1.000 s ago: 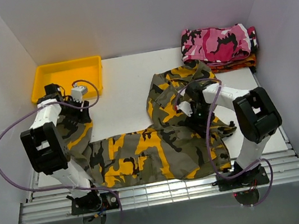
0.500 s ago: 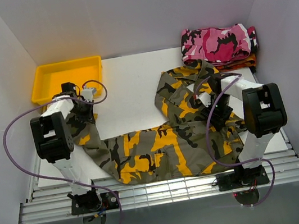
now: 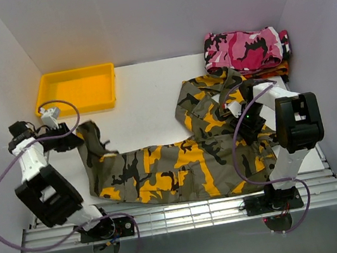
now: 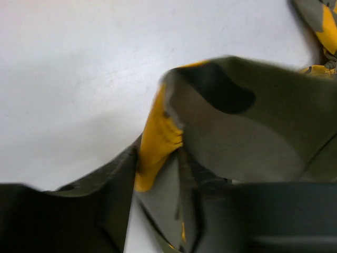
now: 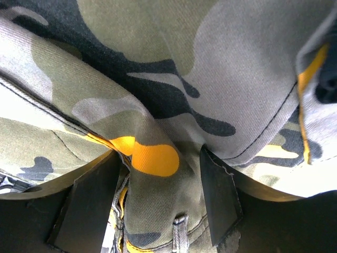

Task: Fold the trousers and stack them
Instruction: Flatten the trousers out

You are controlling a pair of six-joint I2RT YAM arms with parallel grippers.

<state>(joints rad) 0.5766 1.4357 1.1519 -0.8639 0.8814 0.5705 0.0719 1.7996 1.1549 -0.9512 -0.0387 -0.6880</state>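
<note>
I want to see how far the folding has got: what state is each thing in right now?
trousers: unfolded, spread out flat, one leg end raised at the left.
left gripper: leg end between its fingers; grip unclear.
right gripper: part open around a bunch of the trousers.
yellow tray: empty.
pink camouflage garment: folded, lying on the orange garment.
orange garment: mostly hidden under the pink one.

Left wrist: trousers point(image 4: 237, 132) blurred, cut off right and bottom; I can't tell if the left gripper point(image 4: 163, 216) pinches them. Right wrist: cloth runs past every edge. From above, the right gripper point(image 5: 158, 163) tips are too small to read. The orange garment point(image 3: 264, 73) lies mostly under the pink garment point(image 3: 246, 48).
</note>
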